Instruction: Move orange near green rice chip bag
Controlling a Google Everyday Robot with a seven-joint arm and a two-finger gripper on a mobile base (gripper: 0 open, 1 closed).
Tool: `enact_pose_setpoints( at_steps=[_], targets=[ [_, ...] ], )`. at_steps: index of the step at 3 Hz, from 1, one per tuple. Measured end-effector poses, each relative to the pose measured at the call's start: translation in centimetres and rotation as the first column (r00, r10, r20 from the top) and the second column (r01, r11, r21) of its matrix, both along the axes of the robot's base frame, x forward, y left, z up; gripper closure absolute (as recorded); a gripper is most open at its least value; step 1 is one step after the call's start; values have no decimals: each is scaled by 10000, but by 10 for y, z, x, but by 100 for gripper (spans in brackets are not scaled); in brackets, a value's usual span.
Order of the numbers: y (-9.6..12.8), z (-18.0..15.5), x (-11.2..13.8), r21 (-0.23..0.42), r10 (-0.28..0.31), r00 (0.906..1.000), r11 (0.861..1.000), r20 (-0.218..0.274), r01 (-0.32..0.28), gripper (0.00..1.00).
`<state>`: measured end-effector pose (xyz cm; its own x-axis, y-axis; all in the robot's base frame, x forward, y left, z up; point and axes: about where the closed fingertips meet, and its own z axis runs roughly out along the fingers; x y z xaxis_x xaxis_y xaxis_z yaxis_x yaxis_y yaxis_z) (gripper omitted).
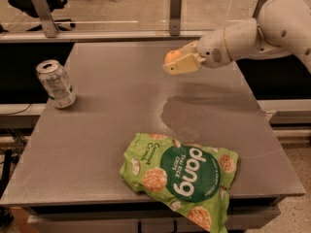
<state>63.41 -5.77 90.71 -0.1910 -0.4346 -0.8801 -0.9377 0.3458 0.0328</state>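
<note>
Pincer (178, 63) clenched on the orange (171, 57), held above the far half of the desk (112, 106). Green rice chip bag (181, 177) lies flat at the near edge, well apart. Soda can (56, 84) upright, left side.

You'll see the pale cream claw (176, 64), above the far side of the plain grey table (112, 110), closed on the bright orange (170, 57). The bag (180, 176) is bright green with a dark green circle, white lettering and tan chip rounds. The can (56, 84) is silver.
</note>
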Motion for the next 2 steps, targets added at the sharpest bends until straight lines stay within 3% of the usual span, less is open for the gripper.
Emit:
enact_pose_setpoints(
  at_steps=[2],
  targets=[
    [-75, 10, -68, 349, 185, 9965, 9993, -816, -157, 100]
  ],
)
